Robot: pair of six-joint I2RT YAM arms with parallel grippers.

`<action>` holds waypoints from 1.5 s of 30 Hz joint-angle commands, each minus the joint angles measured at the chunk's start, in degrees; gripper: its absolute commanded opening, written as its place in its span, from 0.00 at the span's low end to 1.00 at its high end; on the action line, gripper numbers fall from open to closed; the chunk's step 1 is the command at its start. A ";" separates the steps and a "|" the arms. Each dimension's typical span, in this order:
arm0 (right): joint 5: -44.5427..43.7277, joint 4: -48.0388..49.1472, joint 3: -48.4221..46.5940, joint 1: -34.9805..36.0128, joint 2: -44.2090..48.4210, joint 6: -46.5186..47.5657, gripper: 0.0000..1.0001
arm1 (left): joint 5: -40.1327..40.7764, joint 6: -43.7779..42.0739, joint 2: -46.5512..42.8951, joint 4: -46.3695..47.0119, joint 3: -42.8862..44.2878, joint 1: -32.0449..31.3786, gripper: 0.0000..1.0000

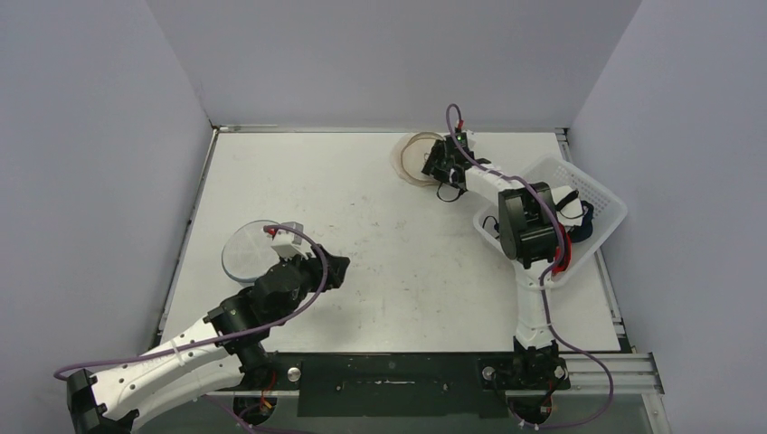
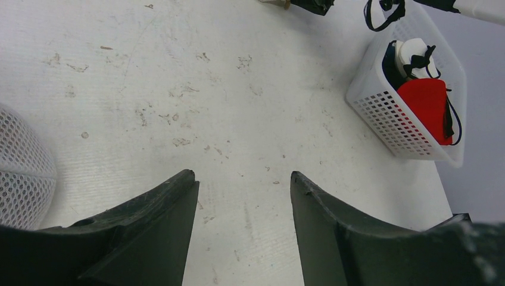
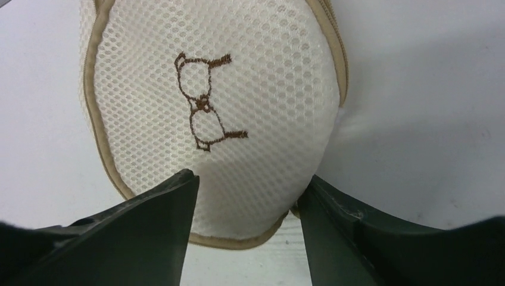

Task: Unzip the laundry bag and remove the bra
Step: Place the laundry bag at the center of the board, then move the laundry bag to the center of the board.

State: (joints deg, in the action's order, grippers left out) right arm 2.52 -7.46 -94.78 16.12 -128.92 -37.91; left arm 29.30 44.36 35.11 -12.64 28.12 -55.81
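Note:
A round cream mesh laundry bag (image 1: 413, 157) with beige trim lies at the far middle of the table. In the right wrist view the bag (image 3: 238, 77) shows a brown embroidered bra picture. My right gripper (image 1: 438, 166) is open, and its jaws (image 3: 247, 179) stand either side of the bag's near edge. The bag looks closed, and the bra is hidden. My left gripper (image 1: 336, 269) is open and empty over bare table (image 2: 244, 176), well away from the cream bag.
A second round white mesh bag (image 1: 250, 250) lies beside the left arm and shows at the left edge of the left wrist view (image 2: 18, 173). A white perforated basket (image 1: 592, 194) at the right holds white, red and black-strapped items (image 2: 426, 98).

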 commanded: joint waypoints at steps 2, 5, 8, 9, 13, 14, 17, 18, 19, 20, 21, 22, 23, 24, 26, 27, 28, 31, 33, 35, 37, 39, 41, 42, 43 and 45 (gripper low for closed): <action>-4.15 -1.30 0.65 0.85 9.54 3.19 0.67 | 0.03 -0.15 -1.04 2.15 1.22 0.26 0.56; -10.20 -3.85 0.03 3.60 12.21 7.55 0.72 | 0.79 -0.63 -2.15 0.44 1.68 0.28 0.60; -14.04 -3.29 0.99 6.59 14.45 10.57 0.75 | 1.05 -2.37 -3.20 -2.19 2.39 0.36 0.68; -13.81 -2.48 1.43 7.07 14.58 10.76 0.75 | 1.33 -3.09 -3.49 -3.32 2.72 0.41 0.69; -10.22 -0.44 0.82 6.89 11.38 9.65 0.61 | 5.50 -5.76 -3.97 -10.83 6.65 0.43 0.70; -9.43 0.35 0.87 6.70 10.34 9.43 0.57 | 6.91 -5.81 -4.12 -13.08 7.70 0.42 0.71; -8.49 2.81 1.29 6.23 7.59 8.69 0.48 | 10.16 -4.05 -5.31 -18.14 9.90 0.51 0.75; -8.42 3.89 1.80 6.15 6.97 8.43 0.47 | 10.35 -3.63 -5.95 -18.87 10.18 0.45 0.75; -8.27 4.94 2.19 6.12 6.47 8.34 0.46 | 10.47 -3.22 -6.73 -19.36 10.35 0.55 0.75; -7.94 6.12 2.73 6.13 6.12 8.38 0.46 | 10.66 -2.70 -7.56 -19.77 10.33 0.57 0.76; -7.89 6.90 3.36 6.12 5.80 8.45 0.45 | 10.83 -2.29 -8.39 -20.10 10.25 0.55 0.76; -7.80 8.33 3.95 6.16 5.53 8.59 0.45 | 10.86 -2.00 -9.26 -20.40 10.09 0.55 0.76; -7.44 9.73 4.88 6.24 5.42 8.79 0.45 | 10.77 -1.69 -10.04 -20.67 9.84 0.56 0.76; -7.18 10.63 5.77 6.28 5.56 8.89 0.45 | 10.61 -1.46 -10.69 -20.93 9.63 0.64 0.76; -7.09 13.78 8.72 6.70 7.87 8.97 0.46 | 10.77 -0.95 -11.55 -21.80 9.56 0.63 0.76; -7.40 15.70 10.58 7.32 9.64 9.09 0.48 | 11.19 -0.68 -11.79 -22.47 9.77 0.65 0.76; -7.98 17.04 12.01 7.87 11.86 9.37 0.51 | 11.71 -0.53 -11.89 -23.22 10.21 0.64 0.76; -9.12 18.09 14.66 11.16 18.54 10.23 0.63 | 14.82 0.35 -12.12 -26.45 11.85 0.62 0.81; -8.91 17.55 15.91 14.52 22.82 10.80 0.68 | 17.46 1.98 -12.74 -29.14 12.71 0.72 0.86; -7.24 17.24 17.96 18.51 26.08 10.52 0.70 | 17.92 2.87 -13.10 -30.78 13.27 0.75 0.97; -3.64 17.20 20.12 22.00 28.31 9.38 0.71 | 17.33 4.03 -12.62 -32.78 14.23 0.70 0.96; 0.69 17.04 21.61 25.44 29.49 7.63 0.73 | 19.30 6.90 -12.20 -36.65 16.15 0.75 0.96; 5.10 17.82 22.21 28.57 29.65 5.97 0.74 | 22.72 10.74 -12.80 -41.40 18.44 0.71 0.96; 6.67 18.05 21.89 30.20 29.38 5.17 0.74 | 24.37 12.34 -13.64 -42.82 19.33 0.72 0.96; 8.29 17.98 21.04 31.67 28.79 4.51 0.74 | 25.72 12.71 -14.84 -43.24 19.86 0.75 0.96; 10.80 18.03 19.29 35.19 26.82 2.93 0.75 | 27.84 12.60 -17.69 -43.11 20.28 0.69 0.96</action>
State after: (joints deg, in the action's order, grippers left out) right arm 5.58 10.02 -74.76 47.37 -98.94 -31.18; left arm 49.84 52.82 21.65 -51.07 44.69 -55.33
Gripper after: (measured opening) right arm 0.744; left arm 0.962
